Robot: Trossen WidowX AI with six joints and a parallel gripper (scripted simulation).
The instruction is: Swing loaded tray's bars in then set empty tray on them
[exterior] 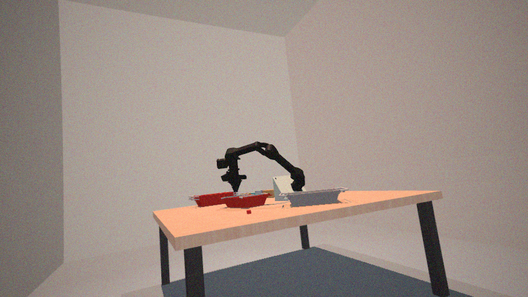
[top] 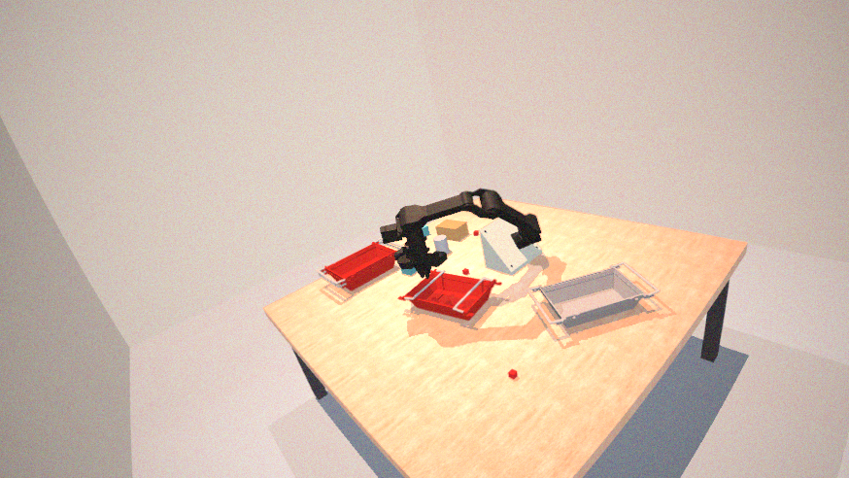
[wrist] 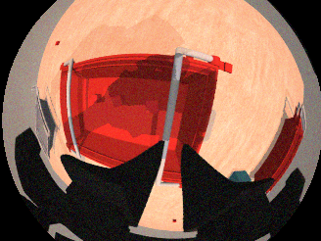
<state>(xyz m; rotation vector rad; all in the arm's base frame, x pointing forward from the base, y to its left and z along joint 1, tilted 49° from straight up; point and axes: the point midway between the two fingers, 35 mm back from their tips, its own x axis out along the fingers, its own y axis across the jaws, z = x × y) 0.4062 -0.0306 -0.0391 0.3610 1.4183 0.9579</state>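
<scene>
The loaded red tray stands mid-table; small red shapes show faintly inside. Its right bar in the top view lies across the top. Its left bar also runs across the top, inward of that end wall. My gripper points down at one end of the left bar, fingers a little apart and gripping nothing; whether they touch the bar is unclear. A second red tray, seemingly empty, has its bars out over its ends.
A grey tray with bars out stands right. A pale wedge is by the arm's base, with a tan box and a pale cylinder nearby. A red cube lies in front.
</scene>
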